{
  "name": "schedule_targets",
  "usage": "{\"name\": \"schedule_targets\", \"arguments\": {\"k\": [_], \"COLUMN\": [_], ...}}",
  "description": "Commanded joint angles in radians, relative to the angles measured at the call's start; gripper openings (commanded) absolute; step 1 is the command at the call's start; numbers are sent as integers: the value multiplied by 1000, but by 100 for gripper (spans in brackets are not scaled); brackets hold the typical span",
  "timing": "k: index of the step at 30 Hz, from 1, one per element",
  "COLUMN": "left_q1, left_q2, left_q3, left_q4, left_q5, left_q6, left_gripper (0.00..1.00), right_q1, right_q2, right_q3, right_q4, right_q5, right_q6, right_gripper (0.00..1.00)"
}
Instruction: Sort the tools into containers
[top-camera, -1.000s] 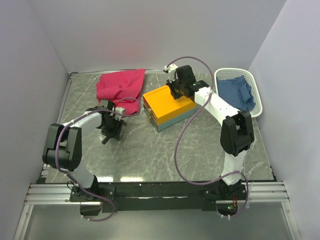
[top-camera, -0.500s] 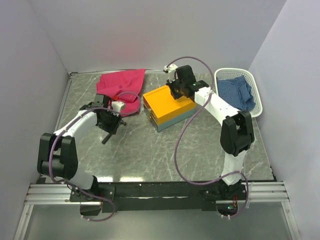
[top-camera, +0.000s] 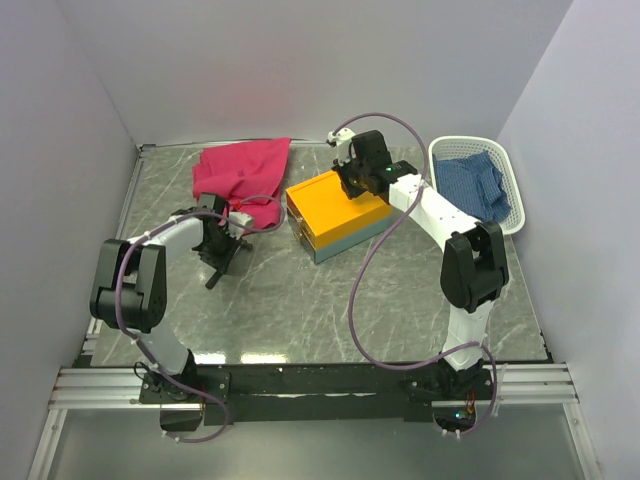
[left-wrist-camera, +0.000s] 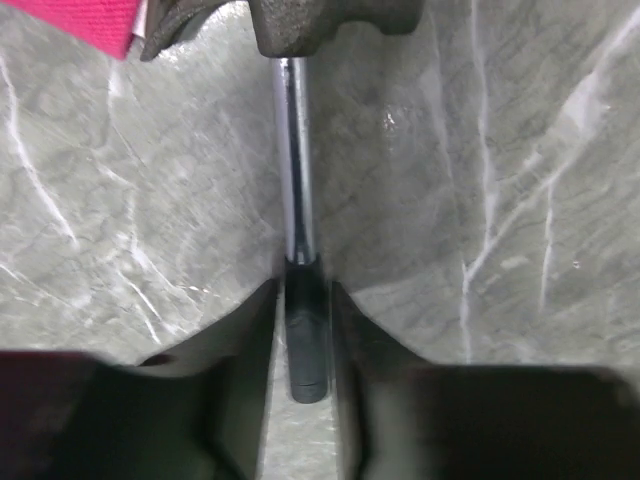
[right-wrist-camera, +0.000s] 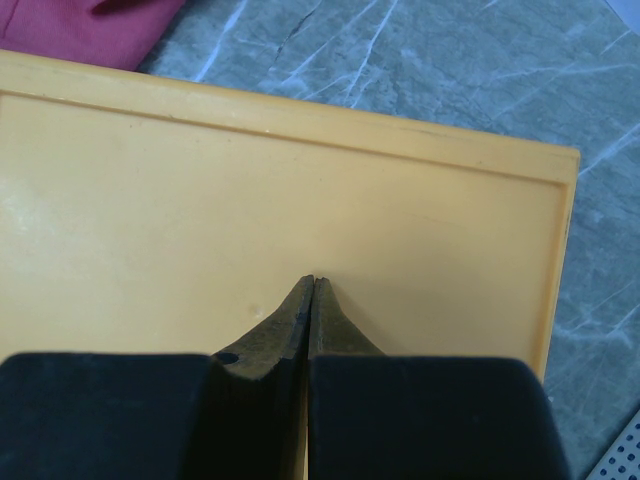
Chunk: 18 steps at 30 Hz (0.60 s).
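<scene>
The black-handled steel hammer lies on the table, its head toward the magenta cloth. My left gripper is down over it, its jaws closed in on the black handle's end. In the top view the left gripper is left of the orange-yellow toolbox, with the hammer's handle end poking out below it. My right gripper is shut and empty, tips on the toolbox lid; the top view shows it at the lid's far side. The white lattice basket stands at the far right. No other tools show.
A magenta cloth lies at the back, just beyond the left gripper; its corner shows in the left wrist view. A blue checked cloth fills the basket. Walls close in the table on three sides.
The left arm swung its elbow out to the left and then back; its gripper stayed over the hammer. The hammer, the toolbox and the right arm have not moved.
</scene>
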Motion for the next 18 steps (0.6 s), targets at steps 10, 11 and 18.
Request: {"name": "schedule_targets", "arguments": {"k": [10,11,18], "left_q1": [-1,-1,-37], "left_q2": [-145,-172,-202], "left_q3": [117,166,385], "left_q4": [-117,-137,-117], "left_q5": [104,132,244], "left_q6": [-42,-54,-114], "left_gripper": [1,1,1], "right_q1": [10,10,-15], "right_q2": [-27,-43,-191], "right_q3": [-37,-25,-46], "right_q4": [-166,-165,-120], "right_q5": [23,38,171], "right_q6": [-12,-17,-44], "right_gripper": [0,0,2]}}
